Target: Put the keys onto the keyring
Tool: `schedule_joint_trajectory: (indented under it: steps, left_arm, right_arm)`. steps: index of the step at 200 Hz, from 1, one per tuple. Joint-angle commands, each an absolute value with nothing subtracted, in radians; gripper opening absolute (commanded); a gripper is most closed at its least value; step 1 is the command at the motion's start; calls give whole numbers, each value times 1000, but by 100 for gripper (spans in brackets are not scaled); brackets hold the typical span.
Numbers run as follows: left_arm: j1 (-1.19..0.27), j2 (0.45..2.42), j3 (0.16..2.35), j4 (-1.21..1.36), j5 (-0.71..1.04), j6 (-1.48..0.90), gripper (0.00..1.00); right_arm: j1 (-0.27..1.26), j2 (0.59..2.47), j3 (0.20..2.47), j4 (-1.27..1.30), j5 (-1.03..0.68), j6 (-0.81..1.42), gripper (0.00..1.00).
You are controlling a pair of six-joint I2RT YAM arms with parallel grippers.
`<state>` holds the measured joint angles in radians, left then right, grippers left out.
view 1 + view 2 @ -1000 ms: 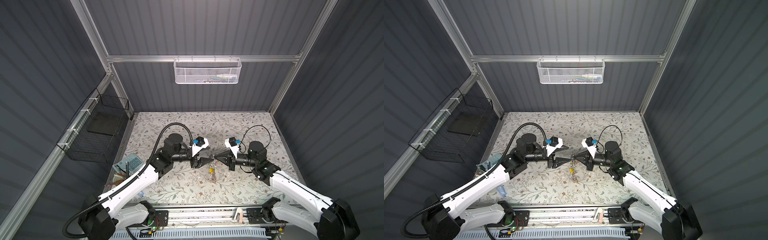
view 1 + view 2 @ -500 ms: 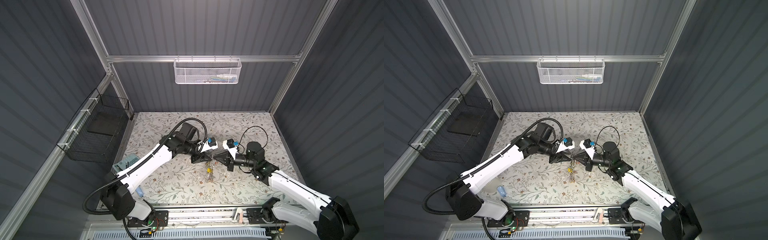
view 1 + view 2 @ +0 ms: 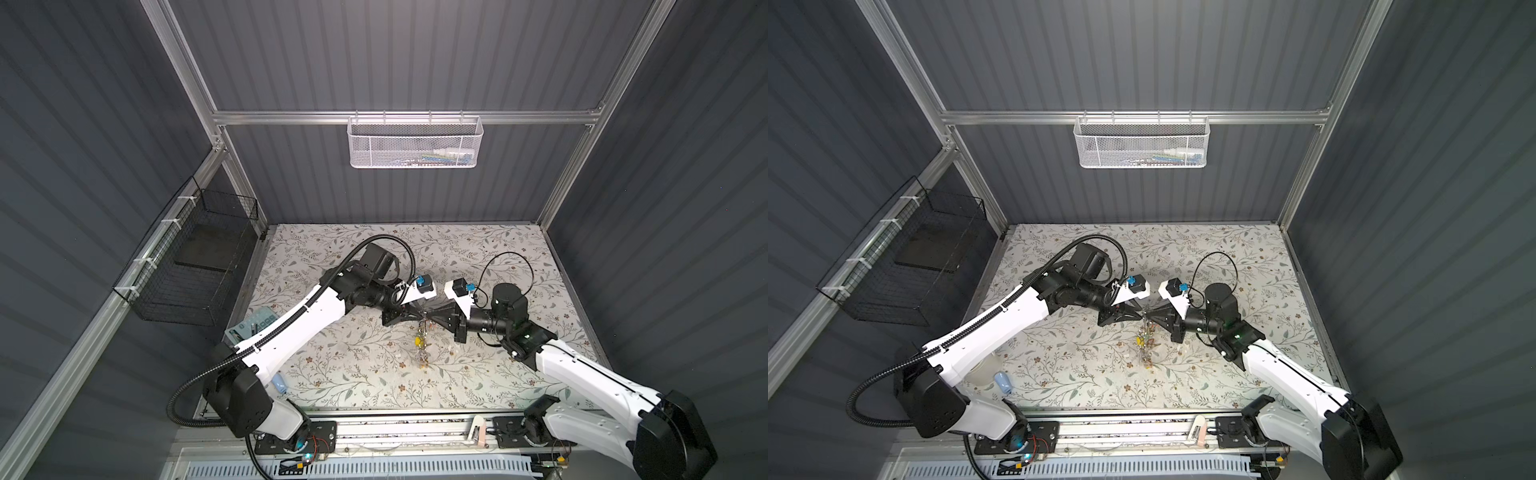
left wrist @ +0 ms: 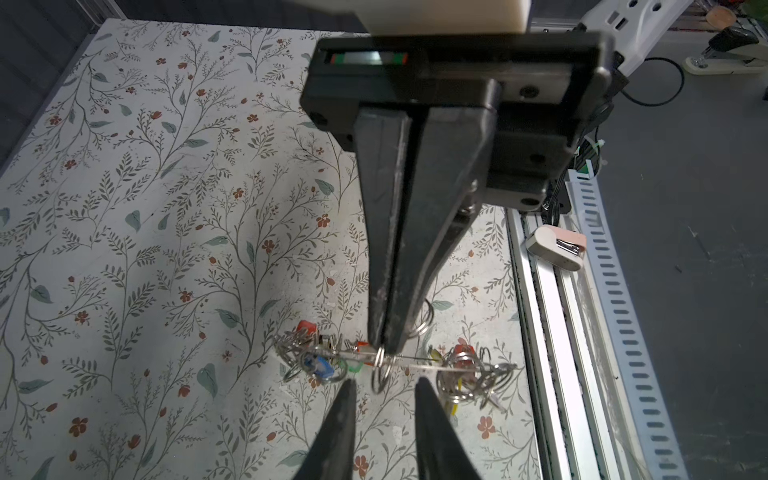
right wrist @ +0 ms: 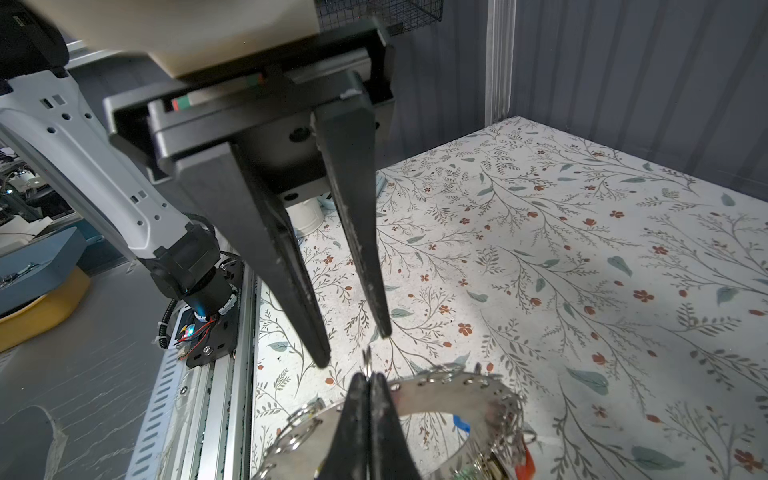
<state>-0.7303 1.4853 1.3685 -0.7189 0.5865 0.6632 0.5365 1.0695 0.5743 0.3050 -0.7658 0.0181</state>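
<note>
A: Where is the keyring, and what holds it?

B: The keyring [image 5: 440, 392], a flat grey metal disc with a wide hole in the middle, hangs between the two arms over the flowered table [image 5: 540, 270]. The right gripper [image 4: 384, 348] is pinched fully closed on its rim. The left gripper [image 5: 354, 347] faces it tip to tip, jaws a narrow gap apart and gripping nothing. A small wire ring [image 4: 379, 376] stands in line with that gap.

A: And the keys?

B: They cannot be singled out. Several orange-red tags [image 4: 463, 351] show among the clutter on the rim, and which one marks the keys is unclear.

A: What could go wrong from here?

B: The wire ring looks thin, round and slick, so the hard, narrow fingertips could slide off it or nip it askew. The disc is gripped at one spot only, so a push from the left arm might swing it or work it loose. Dangling loops could also snag a fingertip.

A: How do the materials look?

B: The disc is dull metal, its rim pierced with small holes that carry shiny coiled loops. The tags are smooth plastic in red, blue, yellow and green. The fingers are long black tapering wedges, scuffed along their edges.
</note>
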Motion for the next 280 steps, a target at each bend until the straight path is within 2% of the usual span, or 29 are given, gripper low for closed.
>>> schedule_joint_trajectory:
  steps: [1, 100, 154, 182, 280]
  left_arm:
    - [-737, 1505, 1402, -749, 597, 678, 25]
    - [-762, 1546, 1462, -787, 562, 696, 19]
    - [-760, 1493, 1422, -775, 516, 709, 27]
    - [-761, 1503, 1429, -783, 526, 708, 27]
    - [-761, 1537, 1449, -804, 546, 708, 16]
  right_arm:
    - [540, 1060, 586, 337, -782, 15, 0]
    - [540, 1055, 586, 334, -779, 18, 0]
    - [539, 1057, 587, 334, -779, 19, 0]
    - [539, 1058, 587, 336, -781, 22, 0]
    - [540, 1054, 588, 334, -779, 23, 0]
